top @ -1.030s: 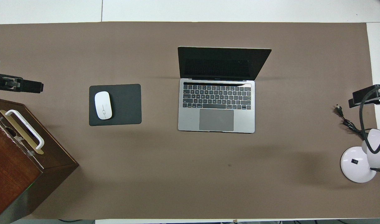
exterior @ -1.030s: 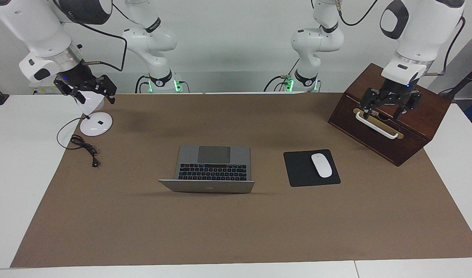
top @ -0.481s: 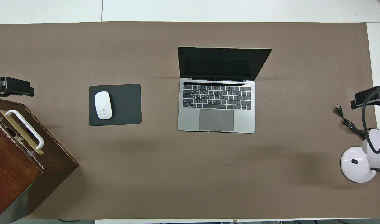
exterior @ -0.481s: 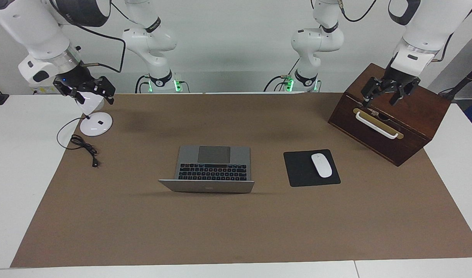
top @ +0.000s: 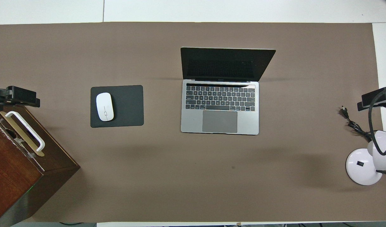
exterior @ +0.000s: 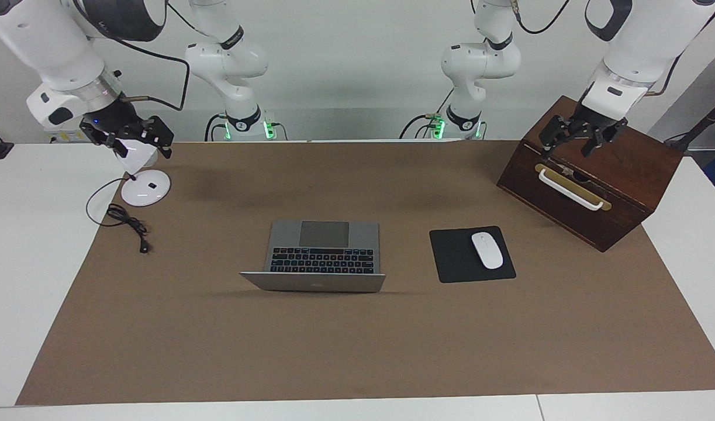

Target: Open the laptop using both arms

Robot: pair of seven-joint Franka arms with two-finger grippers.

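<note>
The silver-grey laptop (exterior: 322, 254) (top: 219, 107) sits in the middle of the brown mat with its lid raised and tilted away from the robots. Its black keys and grey trackpad are exposed. My left gripper (exterior: 573, 149) (top: 16, 96) hangs open over the top of the wooden box, holding nothing. Over the white lamp at the right arm's end of the table, my right gripper (exterior: 141, 143) (top: 374, 99) is also open and holds nothing. Both grippers are well away from the laptop.
A dark wooden box (exterior: 591, 193) (top: 22, 164) with a white handle stands at the left arm's end. A black mouse pad (exterior: 451, 257) carrying a white mouse (exterior: 487, 250) lies beside the laptop. A white desk lamp (exterior: 145, 188) and its black cable (exterior: 126, 222) lie at the right arm's end.
My left gripper has shifted slightly sideways over the box's top. The right gripper has stayed in place. The laptop has not moved.
</note>
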